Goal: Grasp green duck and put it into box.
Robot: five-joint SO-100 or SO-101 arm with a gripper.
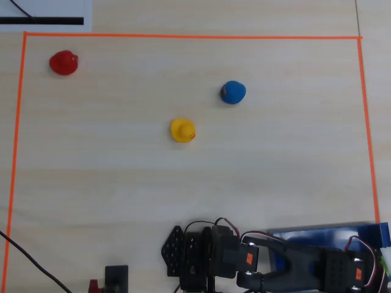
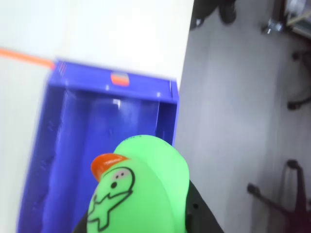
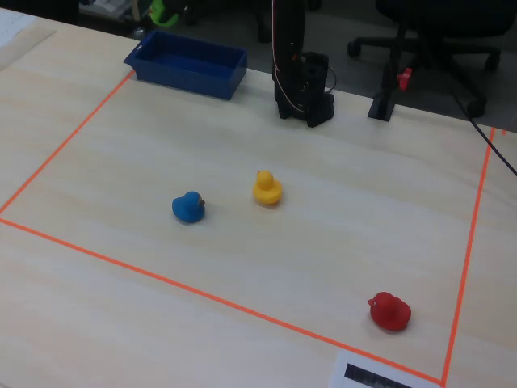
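The small bright-green toy duck [image 2: 141, 187] is already grasped, held between the gripper's [image 2: 146, 221] dark jaws, apparently above the rectangular blue open-topped plastic box [image 2: 73, 145]. Only release into the box remains.

A yellow duck [image 1: 182, 130] sits mid-counter [image 1: 275, 183], a blue duck [image 1: 233, 92] near it, a red duck [image 1: 63, 62] well apart in a corner of the orange tape [image 1: 183, 36].

In the overhead view the arm covers most of the box [image 1: 372, 231] (the green duck [image 2: 146, 187] barely seen there).
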